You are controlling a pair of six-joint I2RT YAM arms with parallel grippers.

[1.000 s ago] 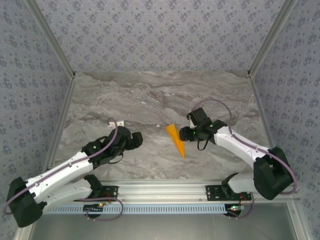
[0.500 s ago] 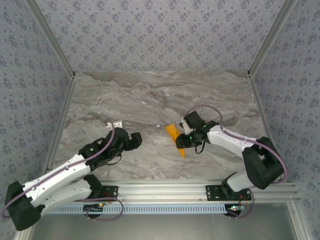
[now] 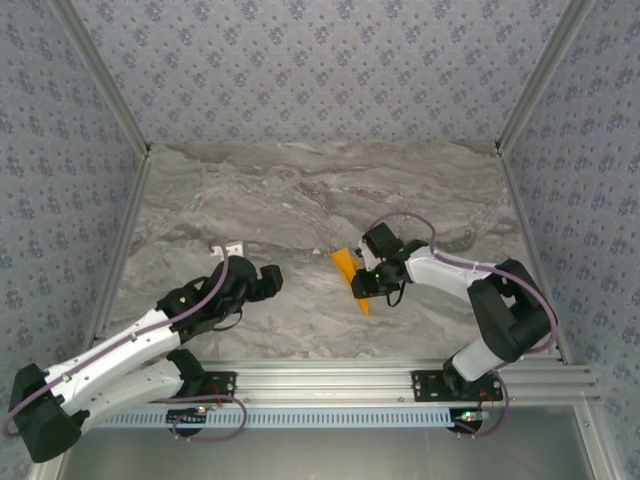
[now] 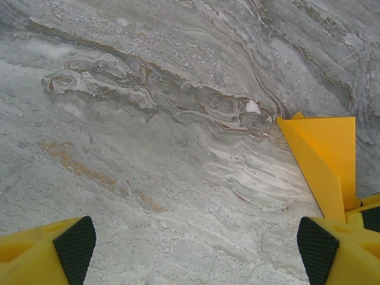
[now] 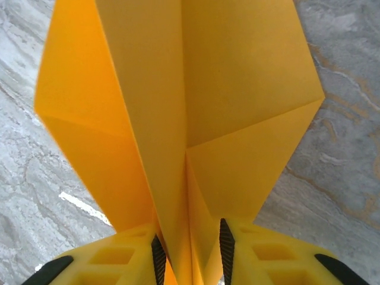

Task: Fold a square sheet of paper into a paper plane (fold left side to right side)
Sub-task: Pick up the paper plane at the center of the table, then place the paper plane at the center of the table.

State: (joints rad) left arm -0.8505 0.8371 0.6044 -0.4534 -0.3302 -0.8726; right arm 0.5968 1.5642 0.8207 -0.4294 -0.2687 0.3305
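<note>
The paper plane (image 3: 346, 270) is a narrow orange-yellow dart with a centre crease, lying mid-table with its point toward the near edge. My right gripper (image 3: 362, 284) is against its right side. In the right wrist view the plane's folded wings (image 5: 196, 89) spread away from me and its centre keel runs down between my fingers; the right gripper (image 5: 190, 252) is closing on that keel. My left gripper (image 3: 274, 280) stands open to the left of the plane, apart from it. In the left wrist view the left gripper (image 4: 196, 243) has bare table between its pads, and the plane (image 4: 323, 151) lies at the right edge.
The grey marble table (image 3: 300, 200) is boxed in by patterned walls and metal frame posts. A small white bracket (image 3: 228, 247) is mounted on the left arm's wrist. An aluminium rail (image 3: 330, 375) runs along the near edge.
The right gripper has come down onto the plane's right side, with its elbow folding in. The left arm has barely shifted.
</note>
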